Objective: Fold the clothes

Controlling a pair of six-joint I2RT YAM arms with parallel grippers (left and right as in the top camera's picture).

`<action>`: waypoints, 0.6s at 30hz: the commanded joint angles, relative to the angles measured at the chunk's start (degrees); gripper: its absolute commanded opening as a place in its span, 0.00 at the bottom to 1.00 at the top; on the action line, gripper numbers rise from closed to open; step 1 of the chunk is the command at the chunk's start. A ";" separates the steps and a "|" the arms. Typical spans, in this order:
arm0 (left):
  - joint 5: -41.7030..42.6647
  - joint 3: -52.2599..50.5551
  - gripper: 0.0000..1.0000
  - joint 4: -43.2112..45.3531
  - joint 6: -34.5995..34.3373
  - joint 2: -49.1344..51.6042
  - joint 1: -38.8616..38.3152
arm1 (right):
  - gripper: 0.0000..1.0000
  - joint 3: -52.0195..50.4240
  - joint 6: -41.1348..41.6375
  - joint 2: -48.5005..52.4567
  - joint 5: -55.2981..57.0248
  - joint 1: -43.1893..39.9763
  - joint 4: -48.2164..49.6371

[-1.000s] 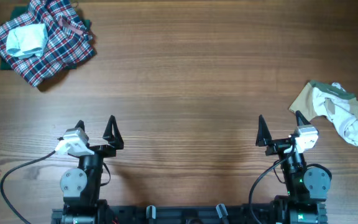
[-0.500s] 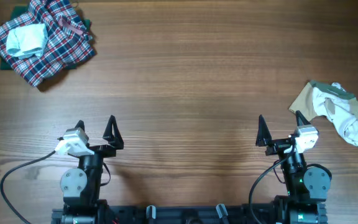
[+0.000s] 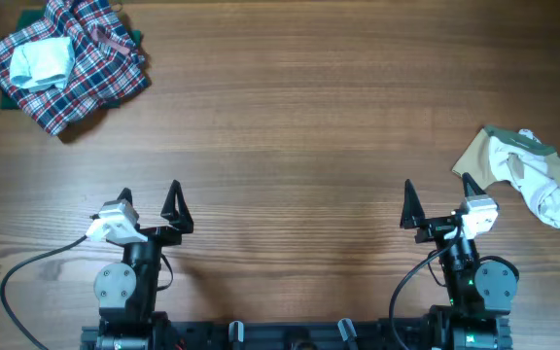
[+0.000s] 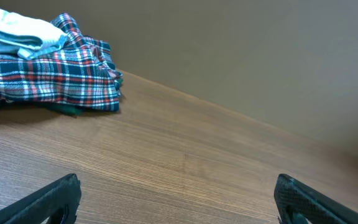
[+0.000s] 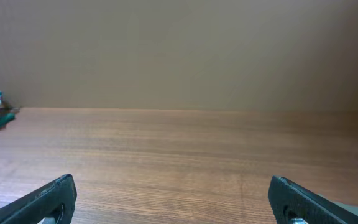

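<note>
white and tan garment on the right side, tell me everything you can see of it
The garment is small and soft, white with tan parts and a dull green edge on top. It lies crumpled, not folded, near the right edge of the wooden table in the overhead view. Only the table touches it.

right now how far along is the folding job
Some looks done: folded clothes lie stacked at the back left, but the white and tan garment lies crumpled at the right of the table. Nothing in hand: the left claw and right claw are open and empty. Left: pick it up, spread it flat, fold it.
</note>
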 commanded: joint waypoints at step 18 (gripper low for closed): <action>0.66 -0.37 1.00 0.00 1.16 -0.39 -0.24 | 1.00 6.49 21.79 1.16 -19.93 -0.24 23.39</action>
